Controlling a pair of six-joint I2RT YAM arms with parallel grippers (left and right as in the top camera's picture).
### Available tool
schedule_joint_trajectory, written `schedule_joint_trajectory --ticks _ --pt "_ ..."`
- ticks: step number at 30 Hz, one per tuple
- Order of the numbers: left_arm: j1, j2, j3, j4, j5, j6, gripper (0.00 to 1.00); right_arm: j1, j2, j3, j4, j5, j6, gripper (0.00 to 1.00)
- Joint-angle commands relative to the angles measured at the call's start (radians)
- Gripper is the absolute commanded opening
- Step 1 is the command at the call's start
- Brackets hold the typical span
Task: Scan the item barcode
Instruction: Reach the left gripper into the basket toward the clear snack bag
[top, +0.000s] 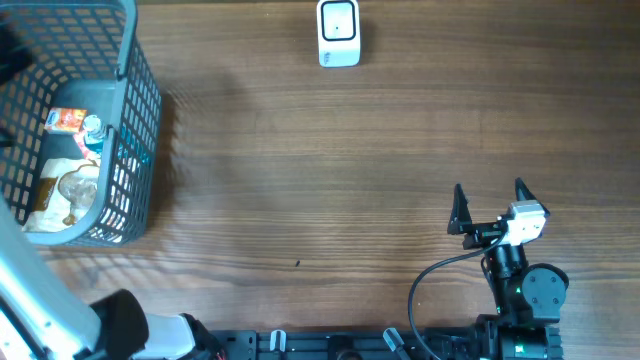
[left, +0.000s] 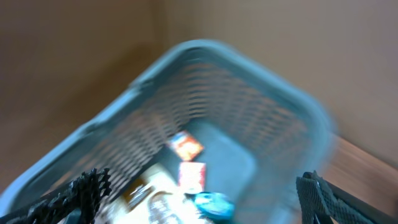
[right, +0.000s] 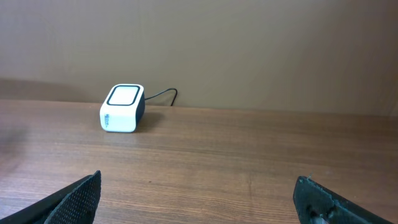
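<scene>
A blue plastic mesh basket (top: 130, 60) is holding packets (top: 66, 121) at the wooden table's (top: 320, 200) left edge. A white boxy scanner (top: 338, 33) is sitting at its far edge.

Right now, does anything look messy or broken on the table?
Nothing stands out. The basket stands upright with a few packets loose inside, the scanner sits flat on the table, and the right hand is open, holding nothing.

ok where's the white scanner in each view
Overhead: the scanner sits at the top edge, near the centre.
Left wrist: not in it; this blurred view looks down into the blue basket.
Right wrist: the scanner is left of centre, at the far edge of the table.
Shared landmark: the wooden table, which overhead and right wrist both show.
</scene>
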Motion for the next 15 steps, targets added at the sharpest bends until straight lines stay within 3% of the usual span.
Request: schedule_joint_trajectory --ticks 1,5,15 --pt "0.125 0.026 0.003 -0.004 0.128 -0.083 1.0 0.004 -0.002 -0.001 0.004 0.006 -0.01 1.0" --pt "0.172 0.069 0.002 -0.049 0.254 -0.082 1.0 0.004 -0.002 -0.001 0.004 0.006 -0.01 1.0" --pt "0.172 0.284 0.002 -0.273 0.181 -0.14 1.0 0.004 -0.002 -0.001 0.004 0.006 -0.01 1.0"
